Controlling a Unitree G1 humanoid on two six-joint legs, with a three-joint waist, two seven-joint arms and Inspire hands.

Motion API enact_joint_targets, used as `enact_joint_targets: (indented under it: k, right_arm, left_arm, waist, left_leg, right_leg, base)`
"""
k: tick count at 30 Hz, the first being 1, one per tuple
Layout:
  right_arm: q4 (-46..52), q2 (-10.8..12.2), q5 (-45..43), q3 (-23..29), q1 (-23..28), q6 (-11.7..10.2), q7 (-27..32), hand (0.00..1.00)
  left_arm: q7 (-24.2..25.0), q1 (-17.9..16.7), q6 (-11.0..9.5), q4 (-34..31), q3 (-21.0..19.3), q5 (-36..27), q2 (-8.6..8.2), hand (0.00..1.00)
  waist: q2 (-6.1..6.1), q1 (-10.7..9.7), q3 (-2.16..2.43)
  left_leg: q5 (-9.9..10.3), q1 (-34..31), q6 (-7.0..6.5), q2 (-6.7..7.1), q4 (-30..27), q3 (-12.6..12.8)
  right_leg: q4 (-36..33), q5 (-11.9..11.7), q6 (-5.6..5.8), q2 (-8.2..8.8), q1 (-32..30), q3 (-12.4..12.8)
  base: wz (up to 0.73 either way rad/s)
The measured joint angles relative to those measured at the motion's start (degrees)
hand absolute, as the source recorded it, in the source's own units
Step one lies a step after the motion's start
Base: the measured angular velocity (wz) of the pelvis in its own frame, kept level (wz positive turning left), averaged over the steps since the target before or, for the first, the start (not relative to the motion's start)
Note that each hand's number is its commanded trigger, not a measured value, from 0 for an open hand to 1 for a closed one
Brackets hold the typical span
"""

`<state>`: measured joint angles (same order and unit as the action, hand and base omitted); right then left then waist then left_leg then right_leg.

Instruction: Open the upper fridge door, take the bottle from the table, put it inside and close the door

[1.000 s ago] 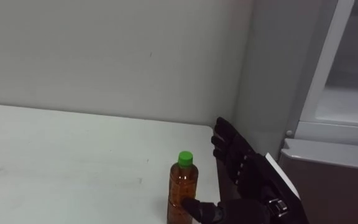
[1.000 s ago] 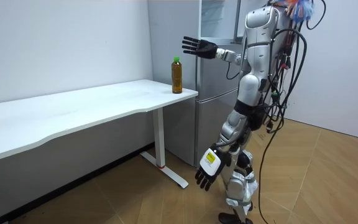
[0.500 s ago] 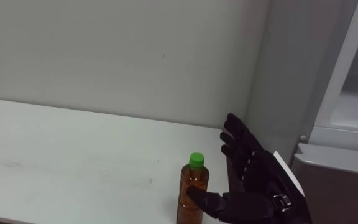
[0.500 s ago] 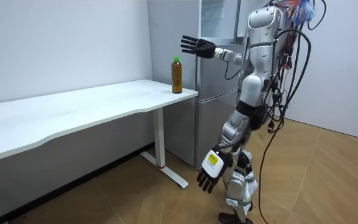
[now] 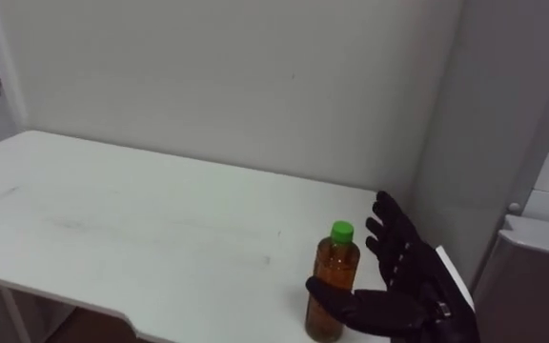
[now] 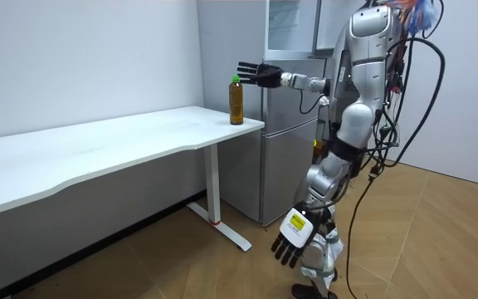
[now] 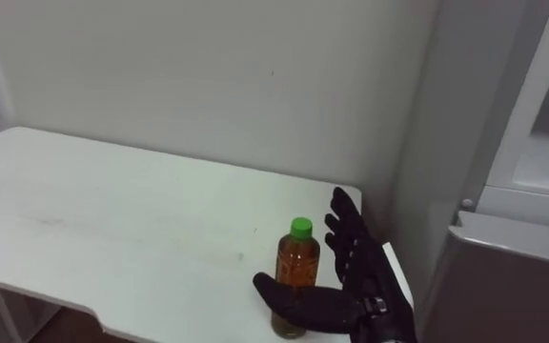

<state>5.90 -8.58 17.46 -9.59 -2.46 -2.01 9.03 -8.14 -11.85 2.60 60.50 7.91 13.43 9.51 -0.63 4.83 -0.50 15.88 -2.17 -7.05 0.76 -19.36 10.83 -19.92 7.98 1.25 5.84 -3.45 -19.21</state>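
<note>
right hand (image 5: 406, 288), fingers straight — just beside the upright bottle (image 5: 336, 265)

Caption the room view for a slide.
Robot beside the fridge reaches its open right hand toward the bottle on the table.

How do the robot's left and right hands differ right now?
The right hand is raised beside the bottle at the table corner; the left hand hangs low at its side. The right hand's thumb crosses the bottle's front; the left hand holds nothing. Both are open.
</note>
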Motion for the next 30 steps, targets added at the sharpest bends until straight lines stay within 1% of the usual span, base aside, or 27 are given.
enact_joint_targets:
  k: [3,4,6,8,11,14,18,21,23,25,27,29,30]
  right_arm:
    - [-2.0,0.1,0.1,0.2,-1.4,0.1,1.2,0.00]
    - [-2.4,0.1,0.2,0.2,-1.9,0.0,1.8,0.00]
    - [-3.7,0.1,0.2,0.3,-2.8,0.0,2.7,0.00]
    - [-5.3,0.2,0.2,0.3,-4.3,0.0,3.5,0.00]
    - [-7.5,0.3,0.0,0.2,-5.9,0.0,4.8,0.00]
    - [-8.0,0.4,0.0,0.1,-5.9,0.0,5.5,0.00]
    - [-11.0,0.4,-0.2,0.1,-6.0,-0.5,6.7,0.00]
    - [-13.6,0.3,-0.2,0.1,-6.1,-0.5,7.5,0.00]
    - [-14.3,0.3,-0.2,0.0,-6.1,-0.5,9.2,0.00]
    - [-14.3,0.2,-0.2,0.1,-6.2,-0.5,10.5,0.00]
    - [-14.3,0.2,-0.2,0.1,-6.3,-0.5,11.6,0.00]
    - [-14.3,0.2,-0.2,0.0,-6.5,-0.5,12.8,0.00]
    - [-14.3,0.2,-0.2,-0.1,-6.5,-0.5,13.2,0.00]
  left_arm:
    - [0.0,-0.6,0.1,-1.1,0.0,0.0,-0.33,0.00]
    - [0.0,-0.9,0.3,-1.1,0.1,0.0,-0.49,0.00]
    - [0.0,-1.0,1.1,-1.0,0.1,-0.1,-0.80,0.00]
    - [0.0,-1.3,1.3,-1.0,0.1,-0.1,-0.90,0.00]
    - [-0.1,-1.2,1.8,-1.1,0.1,-0.3,-1.12,0.00]
    - [-0.2,-1.0,2.0,-1.6,0.1,-0.3,-1.31,0.00]
    - [-0.4,-0.4,2.0,-2.8,0.0,-0.4,-1.19,0.00]
    - [-0.4,0.9,1.2,-3.2,0.4,-0.6,-1.28,0.00]
    - [-0.9,1.3,1.0,-3.2,1.5,-1.5,-1.01,0.00]
    - [-1.3,1.4,0.9,-3.2,1.5,-2.1,-0.98,0.00]
    - [-1.5,1.4,0.7,-3.2,1.5,-3.2,-0.96,0.00]
    - [-1.7,1.3,0.6,-3.1,1.5,-4.8,-0.91,0.00]
    - [-1.7,1.3,0.6,-3.1,1.5,-5.2,-0.89,0.00]
  waist:
    - [0.01,0.2,-0.02]
    - [0.05,0.1,-0.04]
    - [0.14,0.2,-0.10]
    - [0.14,0.2,-0.10]
    - [0.19,0.5,-0.12]
    - [0.23,0.6,-0.21]
    - [0.12,0.4,-0.21]
    - [-0.23,1.0,-0.17]
    - [-0.12,1.1,-0.34]
    - [-0.13,1.2,-0.43]
    - [-0.14,1.5,-0.47]
    - [-0.04,1.7,-0.71]
    - [-0.02,1.7,-0.75]
  left_leg:
    - [-0.3,-0.6,-0.59,0.52,-0.1,-0.4]
    - [-0.4,-0.7,-0.77,0.90,-0.1,-0.8]
    - [-0.4,-0.7,-1.04,1.21,-0.1,-1.4]
    - [-0.5,-1.1,-1.37,1.34,-0.1,-1.7]
    - [-0.6,-1.6,-1.62,1.67,-0.1,-1.9]
    - [-0.8,-2.1,-1.91,2.02,0.1,-2.2]
    - [-0.9,-2.1,-1.99,2.21,0.2,-2.9]
    - [-0.9,-2.2,-2.01,2.24,0.4,-3.1]
    - [-0.9,-2.1,-2.01,2.25,0.4,-3.2]
    - [-0.9,-2.1,-2.02,2.32,0.3,-3.2]
    - [-0.9,-2.2,-2.02,2.33,0.3,-3.3]
    - [-0.9,-2.3,-2.02,2.35,0.3,-3.3]
    - [-0.9,-2.3,-2.02,2.36,0.3,-3.3]
  right_leg:
    - [-0.9,0.1,0.10,0.88,-0.7,-1.3]
    - [-1.0,0.2,0.28,1.21,-0.7,-1.5]
    - [-1.2,0.2,0.33,1.48,-0.9,-1.6]
    - [-2.0,0.1,0.43,1.92,-1.7,-2.1]
    - [-2.0,0.1,0.47,2.15,-2.2,-2.2]
    - [-1.9,0.2,0.58,2.49,-2.7,-2.4]
    - [-1.9,0.3,0.72,2.68,-2.7,-2.7]
    - [-2.3,0.3,0.74,2.70,-2.6,-2.7]
    - [-3.3,0.3,0.85,3.00,-2.6,-2.8]
    - [-4.0,0.5,1.13,3.23,-2.9,-2.8]
    - [-3.9,0.5,1.14,3.23,-3.3,-2.7]
    - [-3.9,0.5,1.13,3.23,-3.4,-2.7]
    - [-3.9,0.5,1.13,3.23,-3.4,-2.8]
  base:
    - [0.14]
    - [0.17]
    - [0.15]
    - [0.12]
    - [0.04]
    - [0.07]
    - [0.11]
    - [0.04]
    - [0.00]
    - [0.02]
    - [0.00]
    - [0.00]
    - [0.00]
